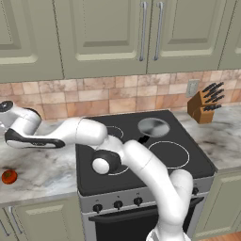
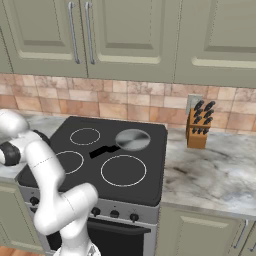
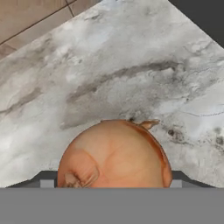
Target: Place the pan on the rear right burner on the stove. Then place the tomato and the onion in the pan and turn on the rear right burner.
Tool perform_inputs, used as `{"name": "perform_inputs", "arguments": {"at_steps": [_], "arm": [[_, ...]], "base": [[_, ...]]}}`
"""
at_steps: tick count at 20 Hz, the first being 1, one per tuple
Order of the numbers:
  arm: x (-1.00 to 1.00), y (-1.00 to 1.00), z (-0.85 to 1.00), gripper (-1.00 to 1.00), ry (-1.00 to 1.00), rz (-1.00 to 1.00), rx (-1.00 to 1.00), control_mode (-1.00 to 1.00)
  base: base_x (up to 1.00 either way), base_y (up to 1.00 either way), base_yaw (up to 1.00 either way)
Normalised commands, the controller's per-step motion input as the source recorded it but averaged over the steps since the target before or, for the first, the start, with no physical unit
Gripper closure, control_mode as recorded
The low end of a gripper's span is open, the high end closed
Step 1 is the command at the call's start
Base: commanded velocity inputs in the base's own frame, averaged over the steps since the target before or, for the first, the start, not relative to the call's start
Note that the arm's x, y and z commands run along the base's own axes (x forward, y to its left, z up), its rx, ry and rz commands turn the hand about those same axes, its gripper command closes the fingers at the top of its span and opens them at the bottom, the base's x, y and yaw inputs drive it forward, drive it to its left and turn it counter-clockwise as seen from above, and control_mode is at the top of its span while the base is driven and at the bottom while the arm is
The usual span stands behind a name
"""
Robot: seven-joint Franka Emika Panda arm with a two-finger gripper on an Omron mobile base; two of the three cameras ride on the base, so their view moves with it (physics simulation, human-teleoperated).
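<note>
From the left: shiny grey pan point(image 1: 153, 127) flat on the back right part of the black stove point(image 1: 197, 160), black handle pointing to the front. Red tomato point(image 1: 9, 176) alone on the marble counter point(image 1: 47, 164), far left of the stove. White arm stretched out over that counter. Knife block point(image 1: 204, 106) by the wall on the right.

From the right: same pan on the stove, well apart from the knife block.

From the hand: pincer point(image 3: 111, 183) low over the marble, squeezed on the brown onion point(image 3: 116, 153), with a tip tight against each side.
</note>
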Motion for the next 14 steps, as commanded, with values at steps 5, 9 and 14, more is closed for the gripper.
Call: {"name": "perform_inputs", "arguments": {"at_steps": [5, 9, 14], "arm": [[-0.32, -0.74, 0.0, 1.0, 0.0, -0.05, -0.14, -1.0], [-0.46, -0.77, 0.0, 1.0, 0.0, 0.0, -0.13, -1.0], [-0.64, -0.82, 0.0, 1.0, 0.0, 0.0, -0.12, -1.0]], "base": [[0.0, 0.0, 0.0], [0.0, 0.0, 0.0], [0.0, 0.0, 0.0]]}}
